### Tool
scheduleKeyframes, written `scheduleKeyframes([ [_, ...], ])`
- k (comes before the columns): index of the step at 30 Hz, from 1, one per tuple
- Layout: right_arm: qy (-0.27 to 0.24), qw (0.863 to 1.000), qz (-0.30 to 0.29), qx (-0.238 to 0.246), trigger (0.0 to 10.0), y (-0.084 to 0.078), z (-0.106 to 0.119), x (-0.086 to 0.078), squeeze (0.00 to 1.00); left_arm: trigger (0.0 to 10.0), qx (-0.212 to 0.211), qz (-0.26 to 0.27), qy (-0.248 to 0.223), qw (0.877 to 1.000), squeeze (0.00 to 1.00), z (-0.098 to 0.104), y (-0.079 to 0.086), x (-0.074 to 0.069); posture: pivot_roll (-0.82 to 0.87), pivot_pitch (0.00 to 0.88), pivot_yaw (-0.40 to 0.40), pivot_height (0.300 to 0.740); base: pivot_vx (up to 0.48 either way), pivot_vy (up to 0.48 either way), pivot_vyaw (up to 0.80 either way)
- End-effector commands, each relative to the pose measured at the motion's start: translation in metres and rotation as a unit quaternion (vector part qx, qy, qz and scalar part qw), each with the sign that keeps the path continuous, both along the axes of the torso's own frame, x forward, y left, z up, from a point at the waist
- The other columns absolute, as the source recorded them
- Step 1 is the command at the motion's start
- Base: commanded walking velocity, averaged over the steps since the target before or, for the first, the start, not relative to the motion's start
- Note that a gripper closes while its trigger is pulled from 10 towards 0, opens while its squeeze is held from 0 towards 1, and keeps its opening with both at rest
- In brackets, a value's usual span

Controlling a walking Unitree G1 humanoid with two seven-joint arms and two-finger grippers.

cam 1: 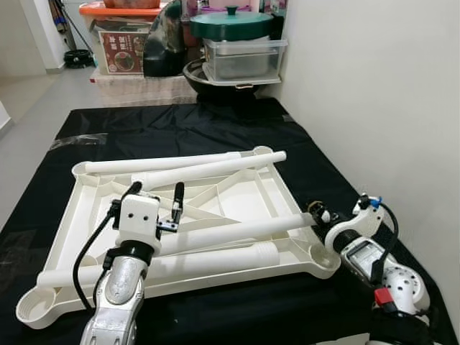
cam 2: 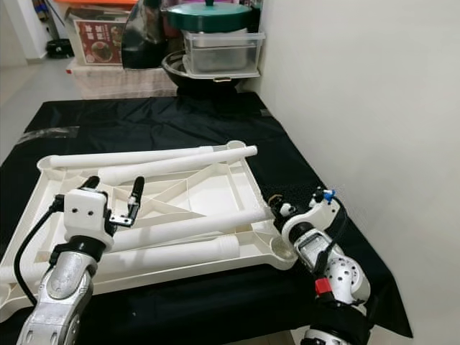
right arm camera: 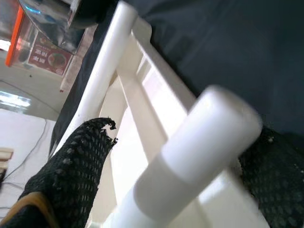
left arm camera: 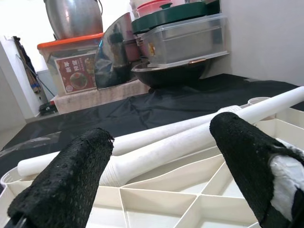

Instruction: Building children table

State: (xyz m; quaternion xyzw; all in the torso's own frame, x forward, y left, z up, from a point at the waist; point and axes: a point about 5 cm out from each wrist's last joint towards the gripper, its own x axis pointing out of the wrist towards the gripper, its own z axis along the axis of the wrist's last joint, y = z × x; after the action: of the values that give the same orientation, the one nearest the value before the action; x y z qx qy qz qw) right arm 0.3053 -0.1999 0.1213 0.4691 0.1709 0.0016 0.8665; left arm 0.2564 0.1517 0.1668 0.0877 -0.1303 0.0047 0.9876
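Observation:
A white plastic table top [cam 1: 68, 215] lies upside down on a black cloth. Two white legs [cam 1: 165, 164] rest along its far rim. Another leg [cam 1: 201, 262] lies along the near rim. A further leg [cam 1: 244, 231] slants across the middle toward the right corner. My right gripper [cam 1: 315, 214] is at that leg's right end; in the right wrist view the leg's end [right arm camera: 199, 142] sits between the spread fingers [right arm camera: 71, 166], with a gap on one side. My left gripper [cam 1: 157, 190] hovers open over the top's left-middle ribs [left arm camera: 156, 194], holding nothing.
Past the cloth's far edge stand a clear lidded box [cam 1: 243, 56], a green pot lid [cam 1: 231, 23], a dark wok [cam 1: 215, 83] and an orange-lidded bin [cam 1: 118, 32]. A white wall [cam 1: 374, 93] runs close on the right. Grey floor [cam 1: 36, 100] lies to the left.

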Motion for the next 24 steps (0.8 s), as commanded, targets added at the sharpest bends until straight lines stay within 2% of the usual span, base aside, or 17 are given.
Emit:
scheduleKeyframes([
  [1,0.007,1.000,-0.002,0.019,10.0,0.0013,-0.0017,-0.0033,0.00,10.0,0.002,-0.003,0.015,1.000,0.00,-0.0051,-0.0002,0.0020,-0.02,0.000,-0.071,0.740,0.000,0.000,0.00],
  [7,0.007,0.999,-0.005,0.042,10.0,0.0037,-0.0014,-0.0029,0.00,10.0,0.003,-0.003,0.017,1.000,0.00,-0.0060,-0.0007,0.0025,-0.02,0.000,-0.071,0.740,0.000,0.000,0.00],
  [8,0.005,0.999,-0.006,0.047,8.5,0.0042,-0.0019,-0.0029,0.00,10.0,0.003,-0.004,0.018,1.000,0.00,-0.0064,-0.0010,0.0027,-0.02,0.000,-0.071,0.740,0.000,0.000,0.00],
  [10,0.005,0.999,-0.006,0.047,8.5,0.0042,-0.0019,-0.0029,0.00,10.0,0.003,-0.004,0.018,1.000,0.00,-0.0064,-0.0010,0.0027,-0.02,0.000,-0.071,0.740,0.000,0.000,0.00],
  [12,0.005,0.999,-0.009,0.052,3.2,0.0054,-0.0033,-0.0029,0.00,10.0,0.003,-0.004,0.019,1.000,0.00,-0.0071,-0.0012,0.0029,-0.02,0.000,-0.073,0.740,0.000,0.000,0.00],
  [14,0.006,0.999,-0.011,0.053,3.2,0.0060,-0.0040,-0.0029,0.00,10.0,0.003,-0.004,0.020,1.000,0.00,-0.0074,-0.0012,0.0030,-0.02,0.000,-0.072,0.740,0.000,0.000,0.00],
  [15,0.006,0.998,-0.012,0.055,0.0,0.0067,-0.0046,-0.0025,0.00,10.0,0.003,-0.004,0.021,1.000,0.00,-0.0077,-0.0012,0.0031,-0.01,0.000,-0.072,0.740,0.000,0.000,0.00],
  [24,0.005,0.998,-0.014,0.062,0.0,0.0103,-0.0064,-0.0011,0.00,10.0,0.006,-0.005,0.025,1.000,0.00,-0.0097,-0.0011,0.0038,-0.01,0.000,-0.073,0.740,0.000,0.000,0.00],
])
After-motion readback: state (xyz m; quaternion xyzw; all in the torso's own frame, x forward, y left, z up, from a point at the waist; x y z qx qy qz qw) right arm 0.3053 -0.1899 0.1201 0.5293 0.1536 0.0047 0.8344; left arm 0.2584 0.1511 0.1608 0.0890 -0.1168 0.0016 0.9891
